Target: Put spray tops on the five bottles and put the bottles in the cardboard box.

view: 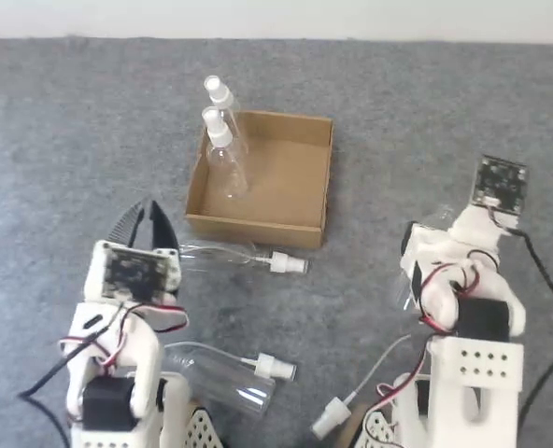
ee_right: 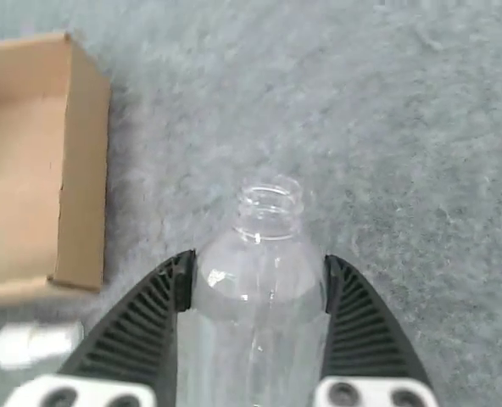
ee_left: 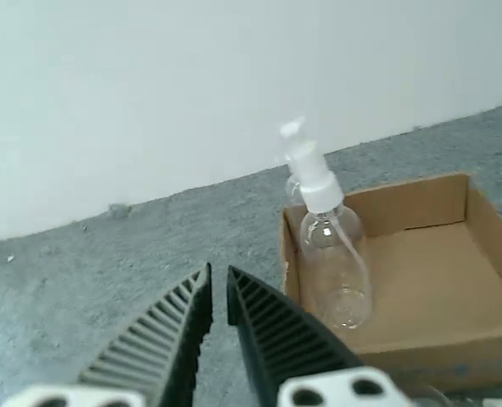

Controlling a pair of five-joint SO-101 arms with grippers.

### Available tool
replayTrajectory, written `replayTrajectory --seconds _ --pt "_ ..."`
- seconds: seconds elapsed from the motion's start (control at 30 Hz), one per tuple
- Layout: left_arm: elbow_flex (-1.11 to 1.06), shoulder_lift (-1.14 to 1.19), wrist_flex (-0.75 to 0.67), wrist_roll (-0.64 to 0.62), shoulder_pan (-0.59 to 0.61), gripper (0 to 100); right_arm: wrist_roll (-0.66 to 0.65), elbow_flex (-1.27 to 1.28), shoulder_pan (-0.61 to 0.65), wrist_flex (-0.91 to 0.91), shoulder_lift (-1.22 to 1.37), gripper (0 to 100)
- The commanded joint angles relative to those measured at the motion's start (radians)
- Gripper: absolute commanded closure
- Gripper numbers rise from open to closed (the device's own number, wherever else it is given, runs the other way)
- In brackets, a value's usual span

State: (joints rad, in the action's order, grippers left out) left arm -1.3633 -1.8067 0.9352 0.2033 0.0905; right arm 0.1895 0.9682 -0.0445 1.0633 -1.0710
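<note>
- The left pincer point(ee_left: 220, 288) is barely ajar, with a narrow gap between its fingers, and grips nothing.
- Ahead of it sits the cardboard box point(ee_left: 404, 203), with two topped bottles point(ee_left: 331, 254) upright along the wall nearer this pincer.
- The right pincer point(ee_right: 255, 271) clamps a capless bottle point(ee_right: 264, 242), whose neck juts past the tips.
- A capless bottle point(view: 225, 252) lies on the worktop point(view: 71, 112) beside the left pincer.

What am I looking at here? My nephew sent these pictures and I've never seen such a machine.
Two robot arms sit side by side on grey carpet. One picture looks down from overhead; the other two come from cameras on the wrists. The right gripper clamps a clear plastic bottle without a top. The left gripper is nearly shut and empty. Two clear bottles with white spray tops stand in the brown cardboard box; an uncapped bottle lies in front of it. A loose spray top lies between the arms.
</note>
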Motion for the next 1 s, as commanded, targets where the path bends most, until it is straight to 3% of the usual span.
replayTrajectory --seconds 0.0,0.2,0.57,0.97 --pt "0.116 -0.003 0.089 0.104 -0.106 97 0.077 0.038 -0.079 -0.094 -0.097 92.0" --pt "0.194 0.043 0.229 0.199 -0.226 97 0.121 0.114 -0.147 -0.16 -0.202 92.0" --pt "0.526 0.595 0.506 0.259 -0.477 97 0.126 0.16 -0.2 -0.211 -0.26 97.8" --pt "0.542 0.793 0.526 0.227 -0.531 80 0.127 0.16 -0.208 -0.211 -0.265 97.8"
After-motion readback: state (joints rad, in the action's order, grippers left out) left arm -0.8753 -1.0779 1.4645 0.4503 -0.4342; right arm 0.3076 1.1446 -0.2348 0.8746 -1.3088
